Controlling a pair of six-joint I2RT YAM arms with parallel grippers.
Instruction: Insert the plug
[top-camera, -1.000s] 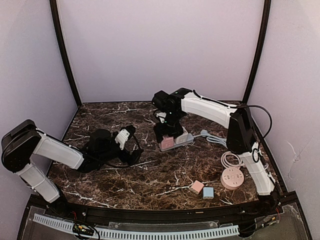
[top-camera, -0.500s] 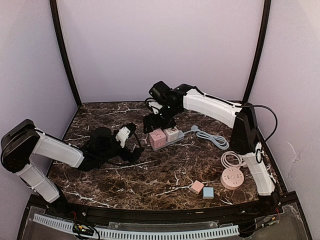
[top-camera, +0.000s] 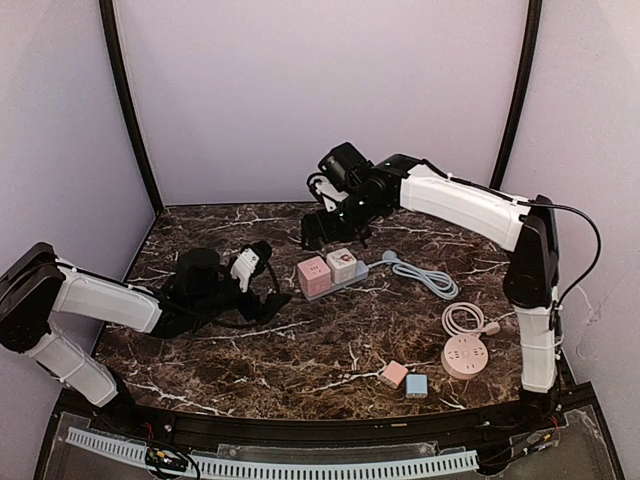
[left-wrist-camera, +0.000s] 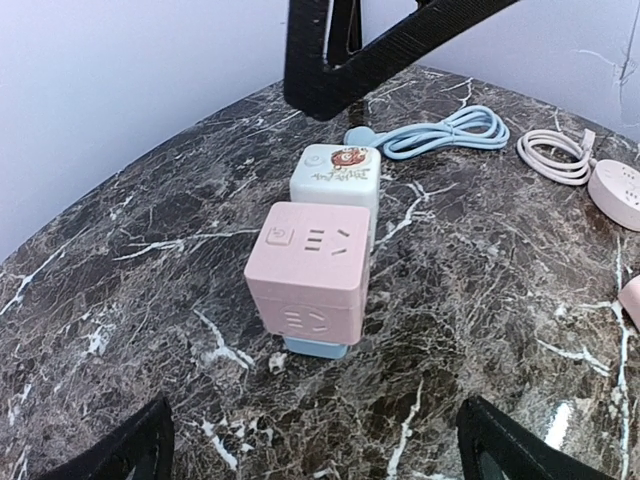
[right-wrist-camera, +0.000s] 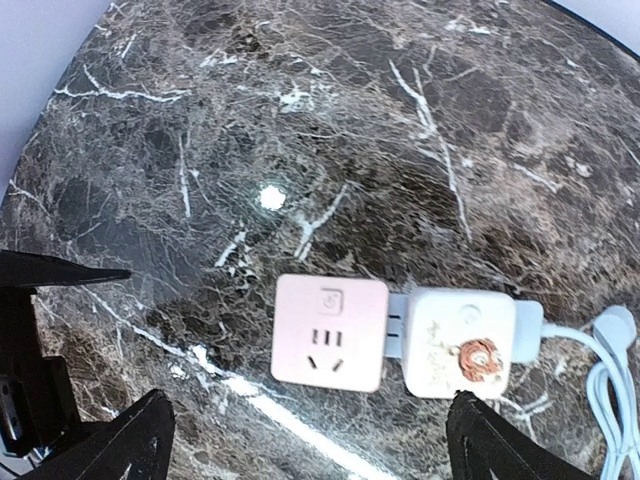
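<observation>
The pink cube plug (top-camera: 314, 276) sits pushed into the light-blue power strip (top-camera: 357, 275), right beside a white cube (top-camera: 343, 265) with a cartoon sticker. My right gripper (top-camera: 325, 228) hangs open above and behind them, touching nothing; from its wrist I look straight down on the pink cube plug (right-wrist-camera: 330, 332) and the white cube (right-wrist-camera: 460, 342). My left gripper (top-camera: 270, 280) hangs above the table to the left, open and empty. It faces the pink plug (left-wrist-camera: 310, 265), with the strip's end (left-wrist-camera: 315, 347) showing under it.
The strip's light-blue cable (top-camera: 425, 275) snakes off to the right. A round pink socket (top-camera: 466, 355) with a coiled white cord (top-camera: 462, 320) lies at the front right. A small pink cube (top-camera: 394, 374) and a small blue cube (top-camera: 417, 385) sit near the front edge.
My right gripper has opened off the pink cube plug, then risen and drawn back toward the rear. The strip with its cubes has shifted slightly left. My left arm has barely moved.
</observation>
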